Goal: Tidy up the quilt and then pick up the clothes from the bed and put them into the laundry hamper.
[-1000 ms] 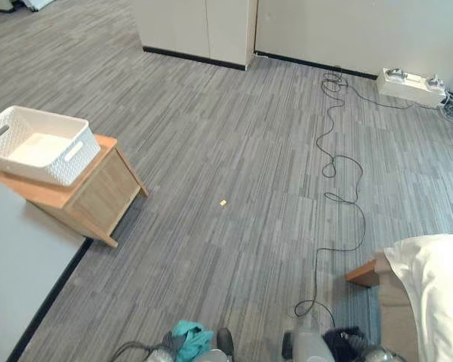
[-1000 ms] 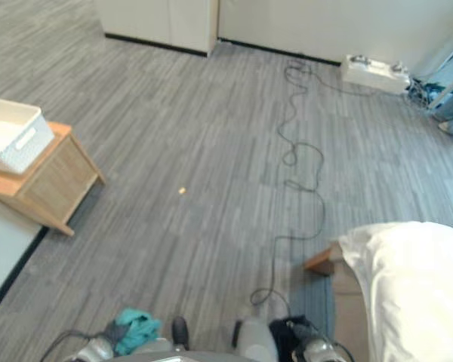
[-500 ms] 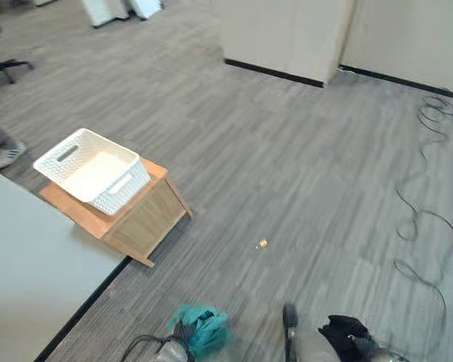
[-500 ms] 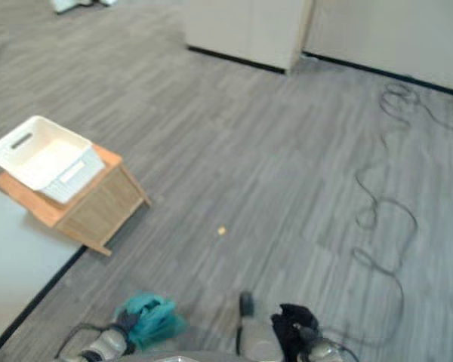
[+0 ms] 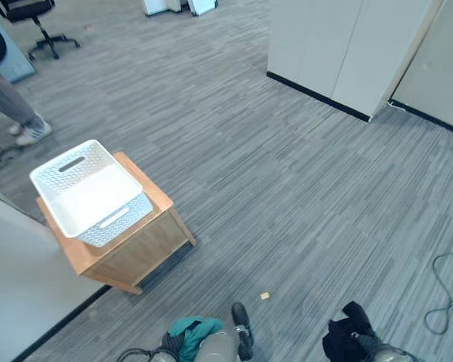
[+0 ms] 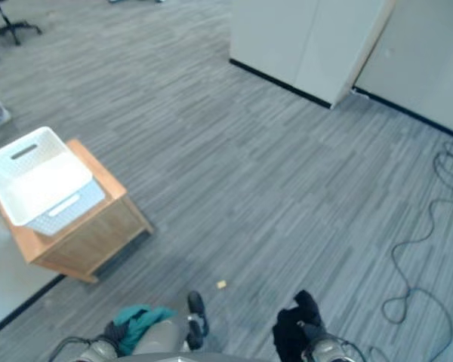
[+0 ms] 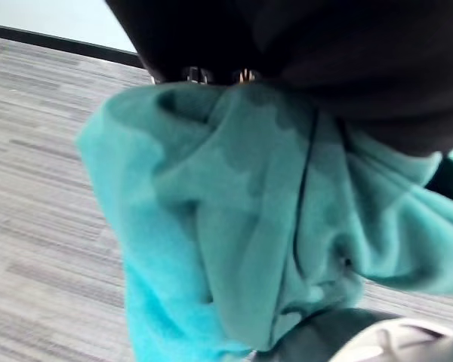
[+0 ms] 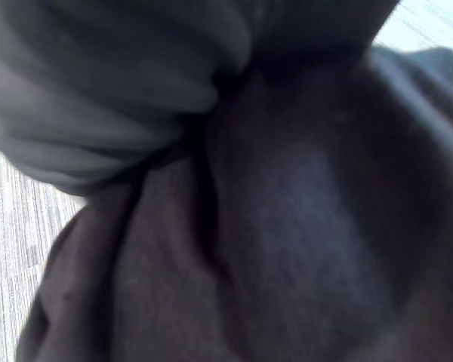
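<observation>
A white slotted laundry hamper [image 5: 124,219] stands on a low wooden side table [image 5: 145,246] at the left of the floor. A teal garment [image 5: 190,332] hangs bunched from my left hand [image 6: 99,351] at the bottom edge, and the left wrist view shows the same teal garment [image 7: 234,226] under the hand's dark cover. My right hand [image 6: 326,351] carries a black garment [image 6: 293,329], and that black garment [image 8: 249,249] lies right against the right wrist camera. Both hands are well short of the hamper, with bare carpet between.
A pale panel with a dark base strip [image 5: 15,290] runs along the left beside the side table. A person's leg and shoe [image 5: 26,128] and an office chair [image 5: 38,15] are at the far left. Tall cabinets [image 5: 347,45] stand at the back. A small scrap [image 5: 264,296] lies on the carpet.
The camera has swung left: the bed and pillow have left the picture, and the hamper and table now sit nearer the middle. Both garments stay in my hands.
</observation>
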Tool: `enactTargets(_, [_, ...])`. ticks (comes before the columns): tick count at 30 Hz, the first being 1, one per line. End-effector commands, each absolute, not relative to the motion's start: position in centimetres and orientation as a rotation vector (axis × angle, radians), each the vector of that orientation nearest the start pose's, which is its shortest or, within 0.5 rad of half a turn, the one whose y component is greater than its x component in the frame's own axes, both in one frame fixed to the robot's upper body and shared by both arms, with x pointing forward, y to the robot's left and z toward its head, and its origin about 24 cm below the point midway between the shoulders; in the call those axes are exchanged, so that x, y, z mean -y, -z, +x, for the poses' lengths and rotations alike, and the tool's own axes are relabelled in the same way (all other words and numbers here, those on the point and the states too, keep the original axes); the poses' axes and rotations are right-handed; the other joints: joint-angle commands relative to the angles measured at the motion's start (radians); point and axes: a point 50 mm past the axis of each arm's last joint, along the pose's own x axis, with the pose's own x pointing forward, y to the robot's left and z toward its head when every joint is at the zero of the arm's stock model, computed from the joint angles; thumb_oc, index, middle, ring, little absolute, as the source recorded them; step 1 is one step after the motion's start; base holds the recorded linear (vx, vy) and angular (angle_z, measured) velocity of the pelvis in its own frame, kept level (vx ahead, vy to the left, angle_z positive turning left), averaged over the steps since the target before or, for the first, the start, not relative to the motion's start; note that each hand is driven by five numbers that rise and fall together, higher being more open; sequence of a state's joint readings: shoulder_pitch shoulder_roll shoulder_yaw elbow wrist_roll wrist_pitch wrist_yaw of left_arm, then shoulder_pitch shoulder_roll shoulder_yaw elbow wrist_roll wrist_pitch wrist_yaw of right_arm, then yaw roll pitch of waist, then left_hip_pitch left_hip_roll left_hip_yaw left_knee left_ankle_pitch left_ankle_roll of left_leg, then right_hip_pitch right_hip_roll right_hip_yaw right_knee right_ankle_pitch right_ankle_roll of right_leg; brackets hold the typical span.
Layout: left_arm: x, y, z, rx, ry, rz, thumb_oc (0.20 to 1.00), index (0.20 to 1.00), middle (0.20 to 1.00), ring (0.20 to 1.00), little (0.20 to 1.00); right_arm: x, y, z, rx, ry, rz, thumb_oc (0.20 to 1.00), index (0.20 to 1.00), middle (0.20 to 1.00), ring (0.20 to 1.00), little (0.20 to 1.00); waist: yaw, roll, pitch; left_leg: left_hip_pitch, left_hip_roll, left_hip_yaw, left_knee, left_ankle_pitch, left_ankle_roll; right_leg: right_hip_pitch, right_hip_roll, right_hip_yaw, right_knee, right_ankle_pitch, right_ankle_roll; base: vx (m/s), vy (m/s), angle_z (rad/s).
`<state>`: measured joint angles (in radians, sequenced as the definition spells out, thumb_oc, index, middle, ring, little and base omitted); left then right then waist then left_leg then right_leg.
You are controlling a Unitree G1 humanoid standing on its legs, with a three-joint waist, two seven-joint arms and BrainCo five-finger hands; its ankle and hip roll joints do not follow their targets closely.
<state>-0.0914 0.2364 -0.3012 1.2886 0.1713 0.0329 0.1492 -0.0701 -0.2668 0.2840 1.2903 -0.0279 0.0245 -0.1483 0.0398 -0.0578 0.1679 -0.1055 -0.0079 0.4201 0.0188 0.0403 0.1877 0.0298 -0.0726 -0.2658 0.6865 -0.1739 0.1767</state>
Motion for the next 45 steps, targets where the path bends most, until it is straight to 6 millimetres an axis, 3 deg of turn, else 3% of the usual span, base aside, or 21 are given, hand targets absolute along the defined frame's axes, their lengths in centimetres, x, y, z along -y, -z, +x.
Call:
enactTargets(1, [-23.5,14.8,14.0,-1.112,0.07,0.706,0.2,0.2,0.2,0.2,0.2,24.8,14.1,14.8,-1.077,0.086,-0.524,0.2,0.2,0.2,0.2,0.2,0.007,0.019,0.09,0.077,0.041,-0.029,0.061,-0.123,-0.108,-0.112,-0.078,0.081,-0.027,0.185,0.039,0.28,0.023,1.02])
enactTargets(4, [-23.4,14.4,14.9,-1.077,0.086,0.73,0.2,0.2,0.2,0.2,0.2,24.7,14.0,14.9,-1.061,0.095,-0.515,0.2,0.2,0.2,0.2,0.2,-0.019,0.039,0.102,0.156,0.038,-0.087,0.005,-0.124,-0.124,-0.191,-0.073,0.081,-0.09,0.145,0.006,0.44,-0.011,0.77])
enactTargets(6, [-22.9,14.1,16.0,-1.03,0.102,0.749,0.2,0.2,0.2,0.2,0.2,24.9,13.8,15.0,-1.042,0.123,-0.496,0.2,0.2,0.2,0.2,0.2,-0.046,0.044,0.099,0.222,0.035,-0.144,-0.02,-0.157,-0.162,-0.202,-0.104,0.089,-0.413,0.139,-0.013,0.67,-0.207,0.91])
enactTargets(9, [-22.6,13.8,16.8,-1.003,0.121,0.771,0.2,0.2,0.2,0.2,0.2,25.3,13.9,14.4,-1.063,0.148,-0.479,0.2,0.2,0.2,0.2,0.2,-0.077,0.06,0.088,0.317,0.06,-0.211,-0.064,-0.195,-0.219,-0.254,-0.168,0.141,-0.731,0.243,0.029,0.72,-0.25,1.09])
enactTargets(13, [-22.3,14.4,15.7,-1.03,0.142,0.785,0.2,0.2,0.2,0.2,0.2,25.5,14.4,13.1,-1.108,0.138,-0.494,0.2,0.2,0.2,0.2,0.2,-0.105,0.067,0.057,0.4,0.097,-0.284,-0.051,-0.232,-0.252,-0.267,-0.17,0.207,-0.709,0.277,0.055,0.64,-0.284,0.91])
enactTargets(15, [-22.5,14.8,14.5,-1.07,0.122,0.758,0.2,0.2,0.2,0.2,0.2,25.6,14.4,13.1,-1.115,0.124,-0.506,0.2,0.2,0.2,0.2,0.2,-0.112,0.078,0.04,0.404,0.154,-0.315,0.039,-0.187,-0.266,-0.269,-0.127,0.216,-0.64,0.264,0.032,0.57,-0.385,0.93])
enactTargets(18, [-22.5,15.2,13.4,-1.101,0.058,0.682,0.2,0.2,0.2,0.2,0.2,26.4,14.1,13.4,-1.115,0.117,-0.58,0.2,0.2,0.2,0.2,0.2,-0.071,0.071,0.065,0.196,0.23,-0.337,0.432,0.014,-0.245,-0.18,-0.102,0.141,-0.631,0.213,-0.054,0.36,-0.461,0.83])
enactTargets(20, [-22.5,15.1,13.4,-1.1,0.024,0.659,0.2,0.2,0.2,0.2,0.2,26.8,13.8,13.8,-1.106,0.112,-0.627,0.2,0.2,0.2,0.2,0.2,-0.031,0.038,0.096,0.072,0.236,-0.291,0.555,-0.003,-0.219,-0.097,-0.109,0.077,-0.651,0.173,-0.085,0.31,-0.381,0.73])
enactTargets(25, [-22.5,15.5,12.3,-1.122,-0.019,0.613,0.2,0.2,0.2,0.2,0.2,27.3,13.9,13.3,-1.13,0.139,-0.636,0.2,0.2,0.2,0.2,0.2,0.029,0.014,0.071,-0.042,0.131,-0.076,0.313,-0.119,-0.224,0.067,-0.097,-0.03,-0.668,0.059,-0.071,0.43,-0.171,0.9])
enactTargets(27, [-22.7,15.8,11.0,-1.175,-0.028,0.599,0.2,0.2,0.2,0.2,0.2,27.6,14.0,12.6,-1.152,0.173,-0.603,0.2,0.2,0.2,0.2,0.2,0.026,0.022,0.038,0.0,0.147,0.168,0.139,-0.07,-0.242,0.127,-0.065,-0.14,-0.641,0.027,-0.051,0.3,-0.084,0.93])
enactTargets(28, [-22.6,15.9,10.9,-1.179,-0.026,0.597,0.2,0.2,0.2,0.2,0.2,27.7,14.2,12.1,-1.162,0.19,-0.588,0.2,0.2,0.2,0.2,0.2,0.021,0.02,0.032,0.022,0.142,0.203,0.105,-0.064,-0.229,0.131,-0.071,-0.163,-0.619,0.03,-0.045,0.36,-0.033,1.28])
enactTargets(29, [-22.9,16.0,10.6,-1.197,-0.038,0.597,0.2,0.2,0.2,0.2,0.2,27.6,14.4,11.3,-1.183,0.207,-0.563,0.2,0.2,0.2,0.2,0.2,0.02,0.022,0.018,0.056,0.115,0.207,0.071,-0.071,-0.207,0.118,-0.081,-0.212,-0.544,0.036,-0.035,0.51,0.093,1.58])
enactTargets(30, [-22.8,16.2,9.6,-1.235,-0.039,0.567,0.2,0.2,0.2,0.2,0.2,26.9,14.7,11.1,-1.183,0.19,-0.545,0.2,0.2,0.2,0.2,0.2,0.017,0.012,0.005,0.089,0.044,0.109,0.031,-0.108,-0.164,0.097,-0.115,-0.245,-0.377,0.103,-0.001,0.56,0.149,1.59])
enactTargets(32, [-22.9,16.3,9.4,-1.25,-0.021,0.581,0.2,0.2,0.2,0.2,0.2,26.4,14.9,10.9,-1.184,0.179,-0.535,0.2,0.2,0.2,0.2,0.2,-0.001,0.003,0.005,0.121,0.024,0.094,0.002,-0.123,-0.143,0.086,-0.146,-0.241,-0.283,0.142,0.036,0.34,0.127,1.7])
enactTargets(33, [-23.0,16.3,9.3,-1.25,-0.017,0.585,0.2,0.2,0.2,0.2,0.2,25.9,14.9,11.2,-1.171,0.162,-0.528,0.2,0.2,0.2,0.2,0.2,-0.008,-0.003,0.01,0.144,0.011,0.068,-0.016,-0.133,-0.124,0.064,-0.154,-0.199,-0.217,0.184,0.054,0.33,0.061,1.97])
enactTargets(34, [-23.1,16.2,9.6,-1.238,-0.005,0.598,0.2,0.2,0.2,0.2,0.2,25.0,14.8,12.3,-1.127,0.123,-0.524,0.2,0.2,0.2,0.2,0.2,-0.03,0.002,0.022,0.196,0.018,0.01,-0.074,-0.128,-0.12,-0.037,-0.113,-0.066,-0.07,0.187,0.054,0.33,0.049,1.92])
enactTargets(36, [-23.2,15.9,10.4,-1.208,0.005,0.614,0.2,0.2,0.2,0.2,0.2,24.8,14.8,12.7,-1.114,0.11,-0.526,0.2,0.2,0.2,0.2,0.2,-0.036,0.004,0.03,0.209,0.026,-0.033,-0.094,-0.121,-0.128,-0.097,-0.083,0.003,-0.054,0.15,0.045,0.21,-0.108,1.36])
enactTargets(37, [-23.1,15.7,11.3,-1.175,0.031,0.641,0.2,0.2,0.2,0.2,0.2,24.5,14.9,12.7,-1.116,0.092,-0.536,0.2,0.2,0.2,0.2,0.2,-0.041,0.008,0.037,0.197,0.048,-0.071,-0.086,-0.097,-0.139,-0.137,-0.038,0.042,-0.123,0.136,0.013,0.25,-0.272,1.37])
enactTargets(40, [-23.0,14.9,13.7,-1.087,0.105,0.738,0.2,0.2,0.2,0.2,0.2,24.2,15.5,11.1,-1.175,0.038,-0.578,0.2,0.2,0.2,0.2,0.2,-0.059,-0.008,0.039,0.21,0.056,-0.18,-0.088,-0.108,-0.176,-0.143,-0.034,0.159,-0.413,0.097,-0.018,0.43,-0.386,1.51])
enactTargets(41, [-23.0,14.6,14.7,-1.048,0.162,0.824,0.2,0.2,0.2,0.2,0.2,25.1,15.7,9.3,-1.239,0.004,-0.654,0.2,0.2,0.2,0.2,0.2,-0.101,-0.022,0.037,0.228,0.049,-0.276,-0.077,-0.146,-0.191,-0.13,-0.008,0.33,-0.632,0.128,-0.02,0.57,-0.496,1.79])
enactTargets(45, [-22.4,14.3,15.5,-1.009,0.103,0.734,0.2,0.2,0.2,0.2,0.2,25.3,15.6,9.7,-1.238,0.024,-0.644,0.2,0.2,0.2,0.2,0.2,-0.084,-0.042,0.04,0.191,0.052,-0.315,0.061,-0.185,-0.21,-0.101,-0.027,0.298,-0.645,0.139,-0.029,0.28,-0.273,1.53])
